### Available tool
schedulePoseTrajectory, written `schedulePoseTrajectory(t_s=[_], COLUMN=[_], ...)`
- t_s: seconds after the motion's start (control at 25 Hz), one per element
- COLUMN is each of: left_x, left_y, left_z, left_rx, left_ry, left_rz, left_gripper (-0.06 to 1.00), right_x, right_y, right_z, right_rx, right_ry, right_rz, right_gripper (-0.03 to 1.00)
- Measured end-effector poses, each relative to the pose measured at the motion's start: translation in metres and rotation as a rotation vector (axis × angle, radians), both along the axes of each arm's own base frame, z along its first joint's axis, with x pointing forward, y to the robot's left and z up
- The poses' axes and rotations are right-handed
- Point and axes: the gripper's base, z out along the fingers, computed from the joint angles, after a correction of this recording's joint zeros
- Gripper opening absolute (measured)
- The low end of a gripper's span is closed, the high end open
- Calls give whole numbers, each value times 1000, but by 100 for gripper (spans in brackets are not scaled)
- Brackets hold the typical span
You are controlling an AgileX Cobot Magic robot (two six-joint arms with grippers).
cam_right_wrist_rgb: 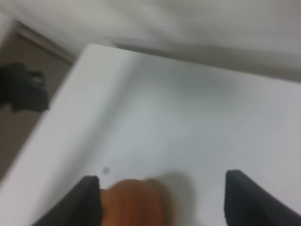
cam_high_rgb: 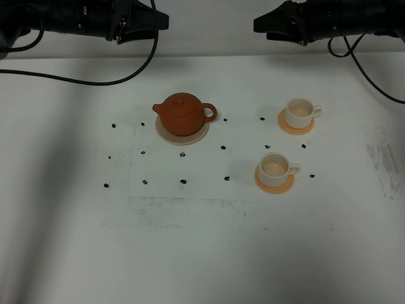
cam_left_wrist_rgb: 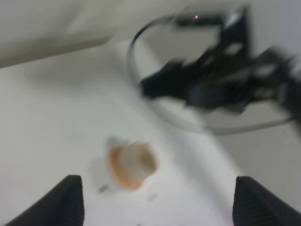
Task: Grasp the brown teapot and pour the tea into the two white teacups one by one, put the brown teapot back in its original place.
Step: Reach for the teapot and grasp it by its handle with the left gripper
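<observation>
Up at the far edge of the table, both arms sit high and well apart from everything. Biggest worry from here imo: the brown teapot point(cam_high_rgb: 183, 114) is on its cream saucer point(cam_high_rgb: 166, 134) with the loop handle facing the 2 white cups, the far teacup point(cam_high_rgb: 299, 113) and the near teacup point(cam_high_rgb: 276, 168). A sloppy grab on that thin handle could let the pot swing, or let the lid slide off once it's tilted. Both cups are tiny on their orange coasters point(cam_high_rgb: 296, 131), so an overshot pour floods the table, and a low pass could clip 1. Can't tell if there's tea in them. The left gripper point(cam_left_wrist_rgb: 160, 207) and right gripper point(cam_right_wrist_rgb: 162, 197) both have their jaws spread wide, holding nothing.
</observation>
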Motion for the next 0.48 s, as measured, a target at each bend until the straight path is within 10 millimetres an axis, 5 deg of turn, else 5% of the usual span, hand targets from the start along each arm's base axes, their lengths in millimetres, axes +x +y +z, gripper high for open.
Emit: schedulePoseTrajectory(t_s=[0.48], left_x=[-20], left_y=[26], left_z=[35], left_rx=[474], left_ry=[-8], left_rz=[121], left_gripper=[62], right_x=[-6], right_y=[-12], right_z=[47], right_rx=[-483], right_ry=[-91], right_rz=[-145], right_gripper=[57])
